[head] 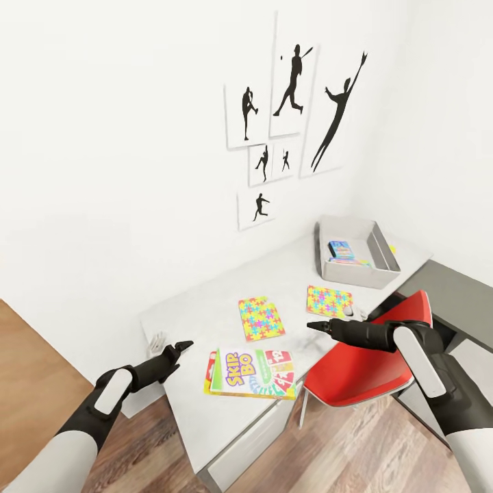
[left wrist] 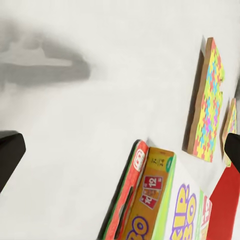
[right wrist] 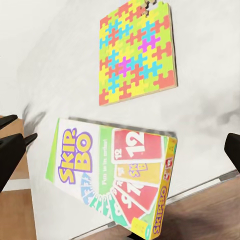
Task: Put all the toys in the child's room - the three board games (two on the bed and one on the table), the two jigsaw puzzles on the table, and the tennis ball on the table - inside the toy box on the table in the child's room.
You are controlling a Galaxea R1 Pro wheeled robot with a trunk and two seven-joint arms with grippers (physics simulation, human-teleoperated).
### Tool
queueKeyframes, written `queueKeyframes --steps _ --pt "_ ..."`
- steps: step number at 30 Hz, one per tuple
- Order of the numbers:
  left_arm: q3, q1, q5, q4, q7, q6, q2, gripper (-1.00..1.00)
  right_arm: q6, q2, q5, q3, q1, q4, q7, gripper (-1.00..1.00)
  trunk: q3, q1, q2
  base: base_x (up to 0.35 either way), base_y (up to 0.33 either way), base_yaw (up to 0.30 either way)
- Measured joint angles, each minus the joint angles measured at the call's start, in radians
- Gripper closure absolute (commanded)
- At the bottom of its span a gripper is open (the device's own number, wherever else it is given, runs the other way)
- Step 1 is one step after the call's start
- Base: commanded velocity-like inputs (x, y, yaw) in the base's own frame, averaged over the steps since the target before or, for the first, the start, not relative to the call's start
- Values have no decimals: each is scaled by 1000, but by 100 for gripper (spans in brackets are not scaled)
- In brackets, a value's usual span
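**Operator:** Two jigsaw puzzles lie flat on the table (head: 198, 308). The nearer jigsaw puzzle (head: 261, 318) sits mid-table, and the farther jigsaw puzzle (head: 329, 300) lies just past my right gripper (head: 316, 326). Close to the near edge is the Skip-Bo board game (head: 257, 374), and it rests on a second flat box (head: 208, 373) whose red and yellow edge pokes out on its left side.

**Supervisor:** Anything in the toy box yet?

**Operator:** Yes. The toy box (head: 356, 274) stands at the far right end of the table, and I see one colourful box inside it. I judge that to be one toy packed away, though I can't read what it is.

**Supervisor:** And the tennis ball?

**Operator:** I can't pick it out. A yellow sliver shows past the toy box, too small to identify.

**Supervisor:** Gripper state?

**Operator:** Both empty. The right gripper hovers above the table between the two puzzles, and in its wrist view the fingers stand wide apart, framing the Skip-Bo box. The left gripper (head: 183, 346) hovers over the table near its left edge beside the stack, also spread wide with nothing between its fingers.

**Supervisor:** So what's left?

**Operator:** By my count both puzzles and the stacked pair are still to be boxed, plus the ball.
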Motion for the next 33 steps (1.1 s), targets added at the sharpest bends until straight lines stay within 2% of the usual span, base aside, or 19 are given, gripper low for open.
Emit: queueKeyframes --steps 11,24,33 --pt "0 -1 0 2 1 -10 -6 -100 0 0 0 -2 0 -2 0 -100 0 0 0 0 0 -18" --pt "0 -3 -2 5 2 -11 -22 -100 0 -1 0 -6 0 -3 0 -100 0 0 0 0 0 -172" --pt "0 -3 0 6 2 -11 -23 -100 0 0 0 -8 0 -3 0 -100 0 0 0 0 0 -58"
